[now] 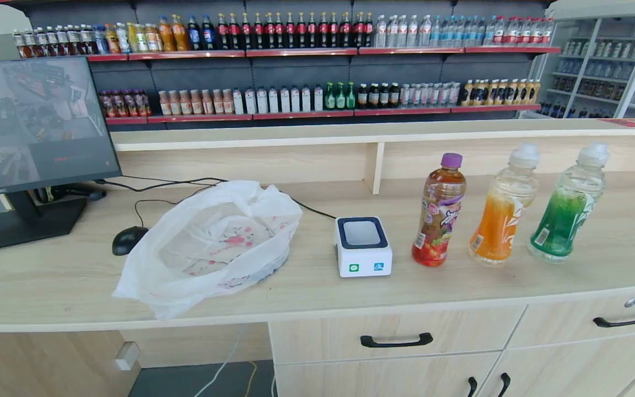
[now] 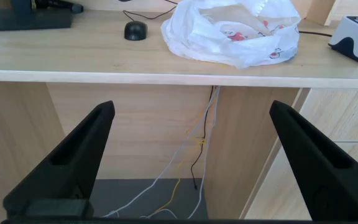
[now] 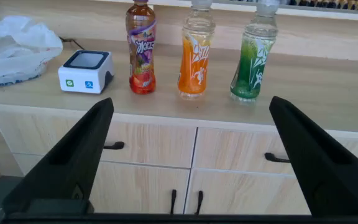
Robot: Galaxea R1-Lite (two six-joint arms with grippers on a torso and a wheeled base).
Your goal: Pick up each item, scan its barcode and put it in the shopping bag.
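Nothing is picked yet. The left gripper [image 2: 191,106] and right gripper [image 3: 191,102] both hang spread wide and empty, higher than the table top. The purple-capped bottle [image 1: 439,212] stands just right of the scanner, then the orange bottle [image 1: 502,207] and green bottle [image 1: 568,204]. The shopping bag [image 1: 207,245] lies just left. The right arm should probably grip the nearest bottle above its label, keeping the low white barcode patch free to face the scanner window. Label print is too small to read.
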